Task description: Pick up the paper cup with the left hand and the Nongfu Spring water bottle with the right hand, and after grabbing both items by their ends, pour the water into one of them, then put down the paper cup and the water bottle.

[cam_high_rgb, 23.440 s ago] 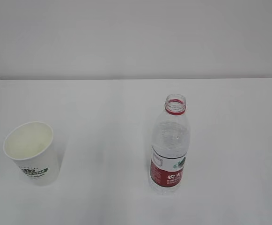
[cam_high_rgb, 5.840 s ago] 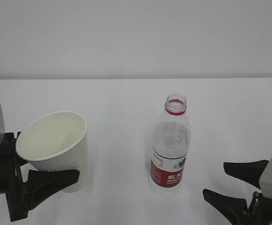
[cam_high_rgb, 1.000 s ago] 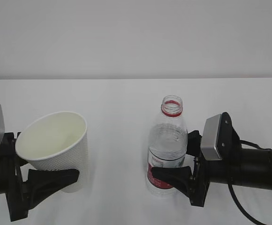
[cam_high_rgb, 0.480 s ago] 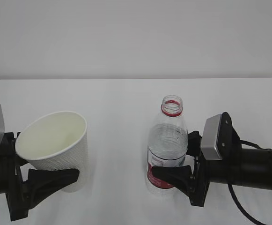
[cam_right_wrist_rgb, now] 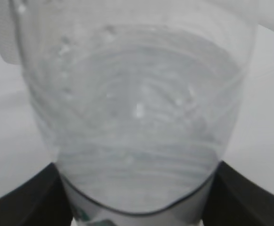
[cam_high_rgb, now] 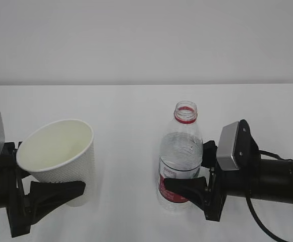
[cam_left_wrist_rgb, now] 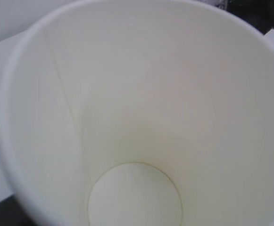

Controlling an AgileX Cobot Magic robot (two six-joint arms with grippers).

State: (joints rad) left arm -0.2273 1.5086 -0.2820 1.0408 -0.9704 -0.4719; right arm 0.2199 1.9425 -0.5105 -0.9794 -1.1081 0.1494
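Between right end effector (cam_high_rgb: 194, 184) fingers, bottle (cam_high_rgb: 181, 154)

A plain white tabletop (cam_high_rgb: 131, 126) runs back to a pale grey wall (cam_high_rgb: 146, 40), apparently bare and evenly lit.

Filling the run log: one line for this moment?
left gripper: holds paper cup, tilted, empty | right gripper: shut on water bottle, upright, uncapped

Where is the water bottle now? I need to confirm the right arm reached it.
In the exterior view the water bottle stands upright right of centre on the white table, the right claw closed around its labelled lower body.
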